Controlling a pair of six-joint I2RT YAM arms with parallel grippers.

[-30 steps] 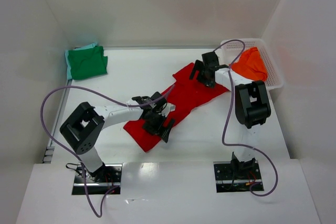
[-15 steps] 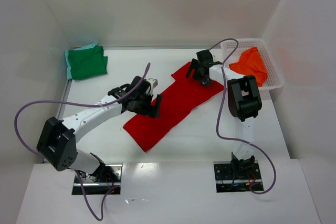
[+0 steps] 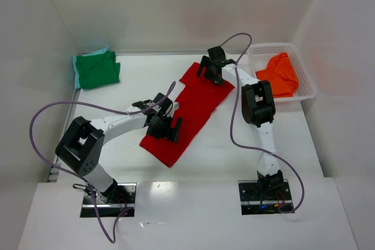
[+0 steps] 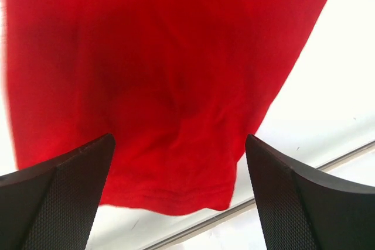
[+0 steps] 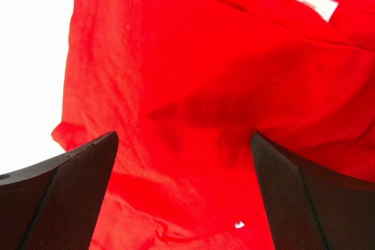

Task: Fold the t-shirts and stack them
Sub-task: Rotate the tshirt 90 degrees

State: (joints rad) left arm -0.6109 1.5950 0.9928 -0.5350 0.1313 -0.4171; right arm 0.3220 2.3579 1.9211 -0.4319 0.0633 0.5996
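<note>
Red t-shirt (image 3: 190, 109) lies flat on the desk (image 3: 293, 133) as a long diagonal strip, running from near-left to far-right. Left end effector (image 4: 179, 141) is over the near half of the strip, fingers (image 4: 58, 203) spread wide, nothing pinched. Right end effector (image 5: 184, 136) is over the far end, also spread, gripping nothing. Cannot tell if the tips touch the cloth. A white label (image 5: 312, 1) shows on the red cloth ahead of it. Green t-shirt (image 3: 98, 69) sits folded in the far-left corner of the desk. Orange t-shirt (image 3: 280, 74) is bunched in the white basket (image 3: 258, 57) at far right, near the red strip's far end.
</note>
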